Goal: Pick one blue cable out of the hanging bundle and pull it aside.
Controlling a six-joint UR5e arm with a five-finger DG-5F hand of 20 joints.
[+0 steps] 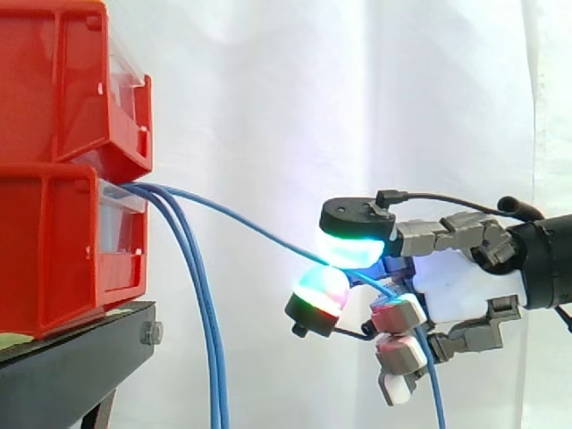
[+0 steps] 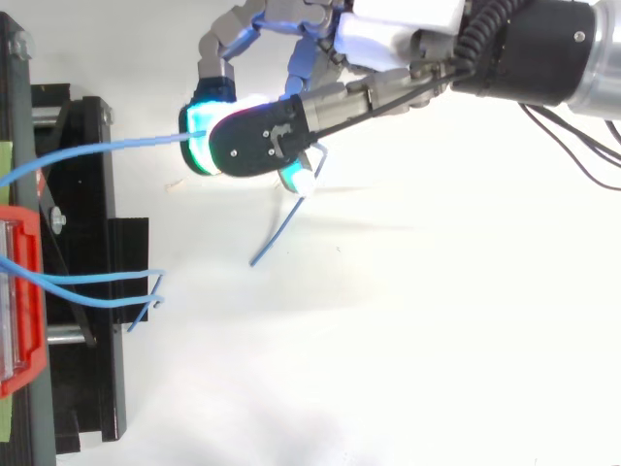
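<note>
Now: one blue cable pinched, held apart from the bundle

Side view: the robot hand [image 1: 465, 290] comes in from the right, level with the lower of two stacked red bins [image 1: 54, 250] on the black stand [image 1: 71, 357]. Two glowing pads [image 1: 353, 250] are closed on a single blue cable [image 1: 241, 221]. The upper pad is cyan-green, the lower one green with red at its rim. The remaining fingers curl below the palm.

The pinched cable leaves the front of the lower bin and runs taut, sloping gently down to the pads. Its free length then drops past the curled fingers to the bottom edge. The two other blue cables [image 1: 204, 295] leave the same bin front and hang steeply down, well apart from the hand. White curtain [image 1: 313, 89] behind.

Top view: the hand [image 2: 388, 29] enters from the upper right. The pinched cable [image 2: 97, 149] stretches from the left edge to the pads, and its loose tail slants away below the hand. The two others [image 2: 97, 278] lie side by side over the stand [image 2: 87, 388].
</note>
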